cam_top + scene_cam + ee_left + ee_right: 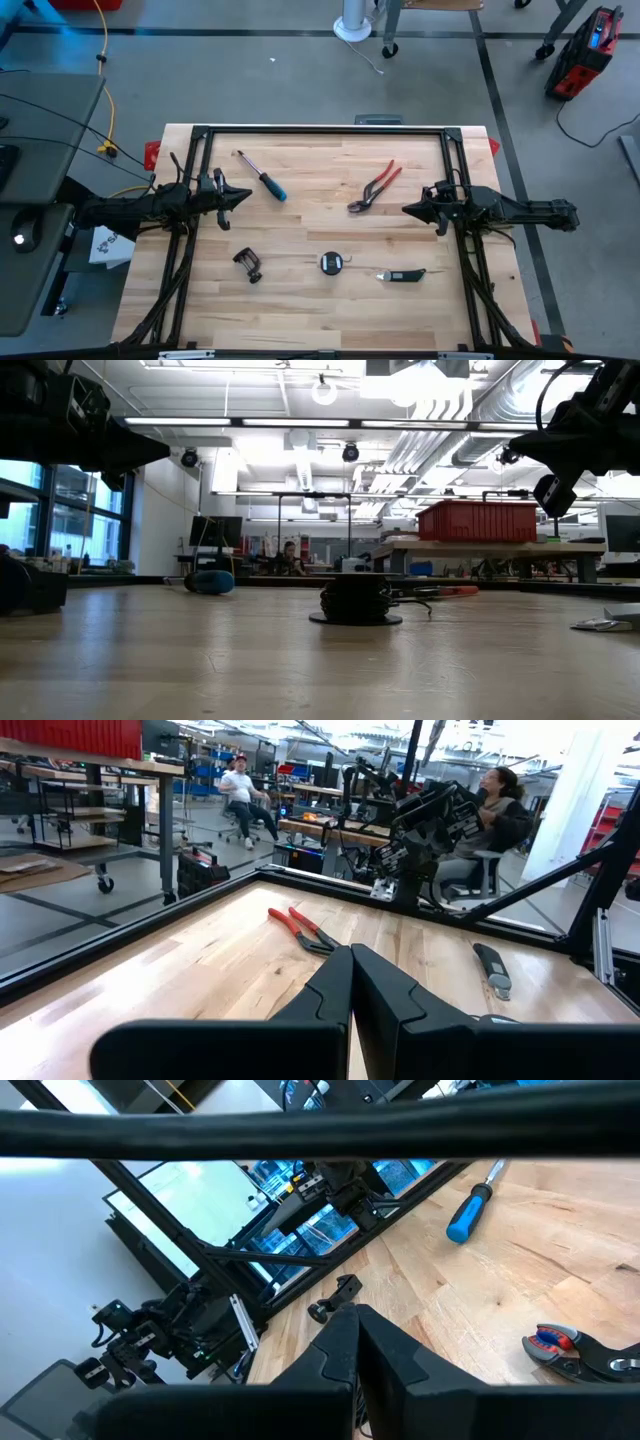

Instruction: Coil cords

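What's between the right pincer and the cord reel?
Nothing visible. The right pincer hangs shut at the table's right side; bare wood lies between it and the reel. The red pliers lie off that line.

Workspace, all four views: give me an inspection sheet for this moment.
Surface: wooden table, inside a black frame.
Job's things: small black reel near the front middle; thin cord trailing from it toward the utility knife.
Clutter: blue-handled screwdriver, red pliers, black clamp.
Grippers: left gripper shut, at the left edge, empty; right gripper shut, at the right edge, empty.
Cables: yellow cable on the floor, left of the table.
Surroundings: workshop; two seated people in the left wrist view.
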